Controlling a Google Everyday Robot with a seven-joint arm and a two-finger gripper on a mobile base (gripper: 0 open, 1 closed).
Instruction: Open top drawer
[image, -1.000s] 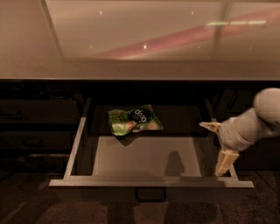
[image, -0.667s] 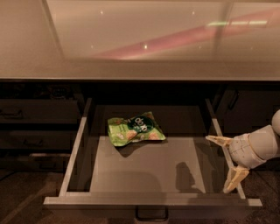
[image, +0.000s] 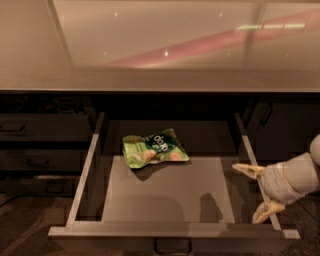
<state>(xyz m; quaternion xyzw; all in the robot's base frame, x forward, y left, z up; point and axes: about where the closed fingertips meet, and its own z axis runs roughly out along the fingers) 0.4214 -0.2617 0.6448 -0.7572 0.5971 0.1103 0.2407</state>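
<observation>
Beneath the worktop (image: 160, 80), top drawer (image: 170, 197) stands pulled out, front facing the room, length running front to back | claw (image: 256, 191) by its right wall (image: 244, 142), fingers (image: 247, 170) spread, empty | green snack bag (image: 155, 148) inside.

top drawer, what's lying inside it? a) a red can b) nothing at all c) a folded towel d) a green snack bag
d: a green snack bag lies on the pale floor of the open top drawer, toward the back, while the gripper sits at the drawer's right side wall with its fingers spread apart, holding nothing.
</observation>
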